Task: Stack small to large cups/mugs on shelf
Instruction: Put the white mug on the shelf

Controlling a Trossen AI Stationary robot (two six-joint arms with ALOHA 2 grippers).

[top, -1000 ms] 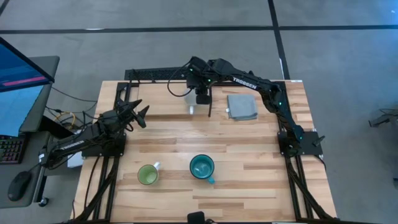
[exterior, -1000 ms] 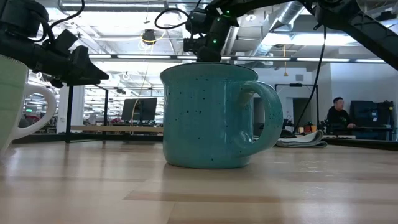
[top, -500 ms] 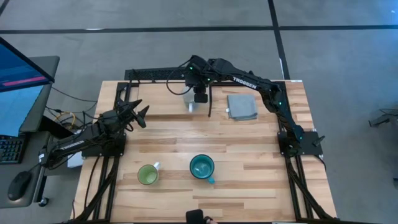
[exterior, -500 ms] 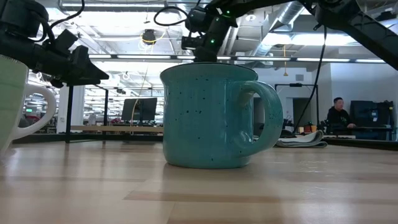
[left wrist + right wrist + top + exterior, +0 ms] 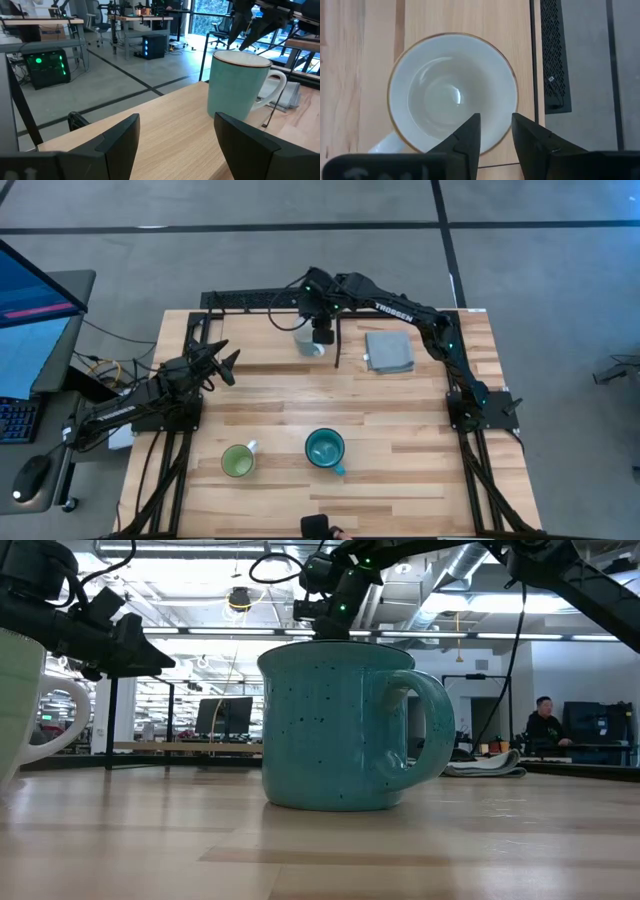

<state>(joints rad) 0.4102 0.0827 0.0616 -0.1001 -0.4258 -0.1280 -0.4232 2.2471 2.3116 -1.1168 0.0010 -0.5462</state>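
Right gripper [image 5: 495,132] hangs directly above the small mint-green mug [image 5: 451,90], fingers parted a little with the mug's near rim showing between their tips, nothing held; the mug stands upright on the shelf [image 5: 260,348] at the back of the desk [image 5: 400,430], its mouth open to the wrist camera. Left gripper [image 5: 222,360] waits spread open and empty off to the left, the mint-green mug ahead of it, while the light green mug [image 5: 237,461] and the teal blue mug [image 5: 325,448] sit side by side at the desk's front, well apart from both grippers.
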